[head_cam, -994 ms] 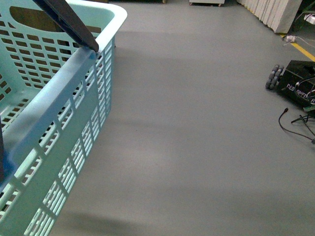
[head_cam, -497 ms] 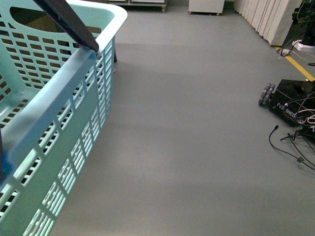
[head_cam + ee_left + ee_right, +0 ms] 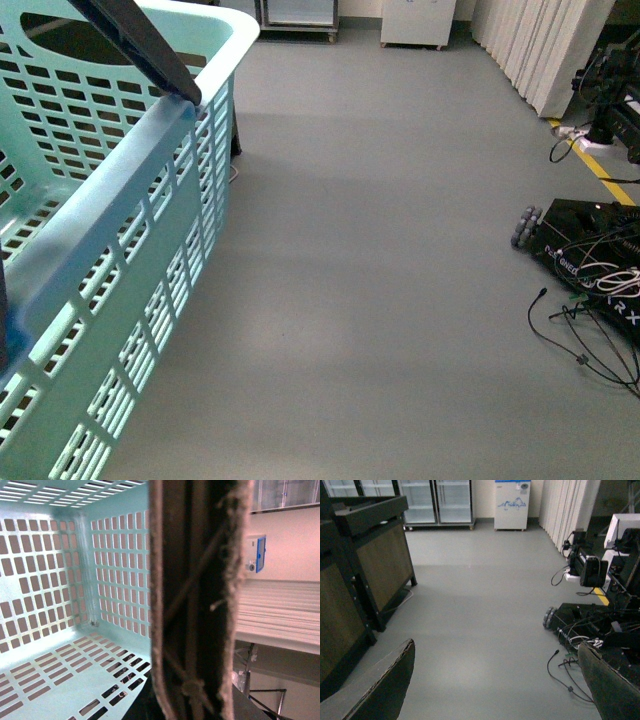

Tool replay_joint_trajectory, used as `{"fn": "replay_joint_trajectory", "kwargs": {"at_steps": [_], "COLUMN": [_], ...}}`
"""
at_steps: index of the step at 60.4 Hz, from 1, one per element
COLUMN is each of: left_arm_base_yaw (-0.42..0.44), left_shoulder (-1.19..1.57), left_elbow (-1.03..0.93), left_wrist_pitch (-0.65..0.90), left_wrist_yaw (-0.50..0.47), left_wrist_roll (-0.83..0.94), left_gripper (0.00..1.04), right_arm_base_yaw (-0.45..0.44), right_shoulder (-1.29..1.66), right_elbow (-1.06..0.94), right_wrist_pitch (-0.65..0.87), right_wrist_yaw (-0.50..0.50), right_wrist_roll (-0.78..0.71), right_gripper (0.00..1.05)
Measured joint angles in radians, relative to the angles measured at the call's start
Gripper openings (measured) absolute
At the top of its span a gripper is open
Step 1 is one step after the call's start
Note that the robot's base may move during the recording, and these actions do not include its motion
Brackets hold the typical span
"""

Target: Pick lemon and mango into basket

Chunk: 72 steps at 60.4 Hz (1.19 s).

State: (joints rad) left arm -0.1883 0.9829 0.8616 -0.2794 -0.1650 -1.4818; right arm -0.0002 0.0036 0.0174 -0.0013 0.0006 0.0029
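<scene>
Right tool (image 3: 495,647) gapes wide, empty; left tool can't be judged, since the handle (image 3: 200,600) fills its view. The basket (image 3: 120,250) sits close left, no fruit showing inside. Lemon and mango unseen: locate them before reaching.

the light teal slotted plastic basket (image 3: 90,240) runs off the left and near edges; a blurred dark ribbed bar (image 3: 200,600) hides part of its wall.

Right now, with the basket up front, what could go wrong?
1. Loose cables trail on the floor beside the black wheeled base; passing close could snag them.
2. The basket blocks the front view's left side, possibly hiding obstacles.
3. Neither lemon nor mango shows in any view, so a pick cannot be aimed yet.
</scene>
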Motion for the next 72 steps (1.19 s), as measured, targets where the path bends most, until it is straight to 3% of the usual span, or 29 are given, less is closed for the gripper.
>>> {"fn": "replay_joint_trajectory", "kwargs": {"at_steps": [72], "left_arm_base_yaw": [-0.008], "left_shoulder": [0.001], "left_elbow": [0.002], "left_wrist_pitch": [0.0], "left_wrist_yaw": [0.011], "left_wrist_roll": [-0.009], "left_gripper": [0.05], "right_arm_base_yaw": [0.0], "right_shoulder": [0.0], "right_elbow": [0.0], "right_wrist_pitch": [0.0], "right_wrist_yaw": [0.003], "right_wrist_roll": [0.0], "right_gripper": [0.96]}}
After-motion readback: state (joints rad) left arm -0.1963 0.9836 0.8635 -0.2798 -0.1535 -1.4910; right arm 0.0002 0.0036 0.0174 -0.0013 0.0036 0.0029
